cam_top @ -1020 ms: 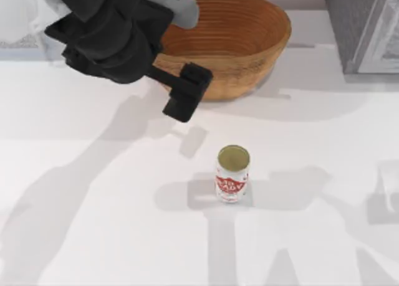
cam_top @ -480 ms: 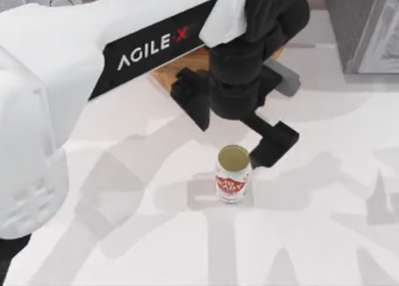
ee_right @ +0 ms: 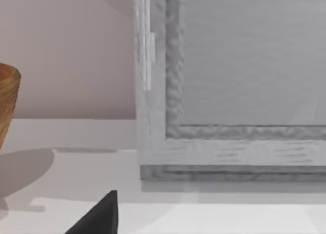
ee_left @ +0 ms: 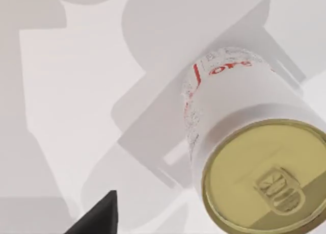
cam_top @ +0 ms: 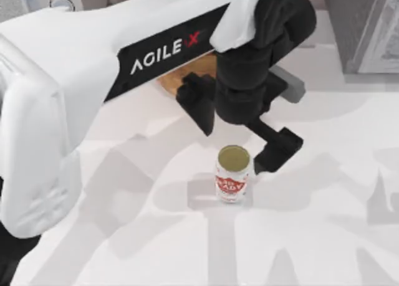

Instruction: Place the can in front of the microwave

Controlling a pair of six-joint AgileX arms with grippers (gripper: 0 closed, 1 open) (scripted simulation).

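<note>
Right now my left pincer (cam_top: 240,146) hovers spread wide, holding nothing, straddling the can (cam_top: 232,174) upright mid-table (cam_top: 124,236). Rigid, light and slick-walled, I'd judge; best clamped across its labelled middle, below the gold rim, squarely to avoid tipping.

Bright even light, soft overlapping shadows (grey)

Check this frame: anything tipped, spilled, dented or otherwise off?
Nothing stands out. The can stands upright on the table, gold top intact and no spill around it. The left gripper hovers just above and behind the can, not gripping it. The basket sits upright behind the arm.
</note>
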